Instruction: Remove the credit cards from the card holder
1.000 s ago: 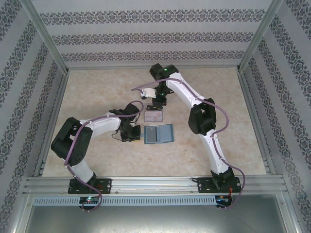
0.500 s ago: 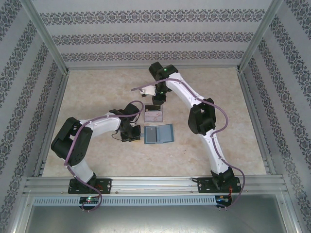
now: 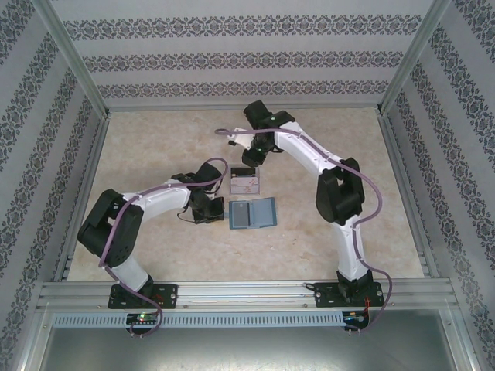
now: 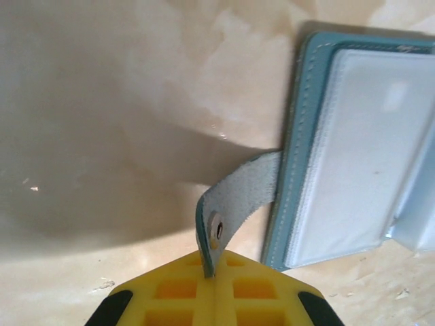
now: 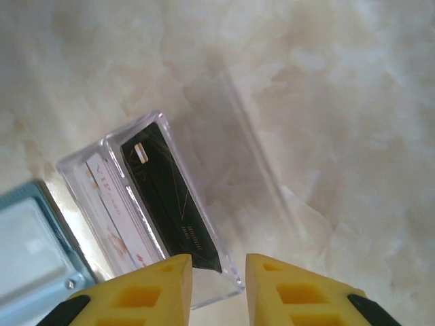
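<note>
Card holder (image 3: 251, 213): open flat on table (image 3: 155, 139). Left gripper (image 4: 212, 275): pressed together, pinching holder's snap strap (image 4: 238, 197). Credit cards (image 5: 170, 197): in clear tray (image 5: 109, 138) just beyond holder. Right gripper (image 5: 217, 272): spread, empty, over tray.

A clear plastic tray (image 3: 259, 187) sits flat near the middle of the table (image 3: 155, 139), whose top is pale beige with a marbled pattern. Walls (image 3: 247, 58) papered in dark floral bands enclose three sides, with aluminium posts (image 3: 73, 58) at the far corners. An aluminium rail (image 3: 247, 292) and a slotted white strip (image 3: 247, 318) run along the near edge.
</note>
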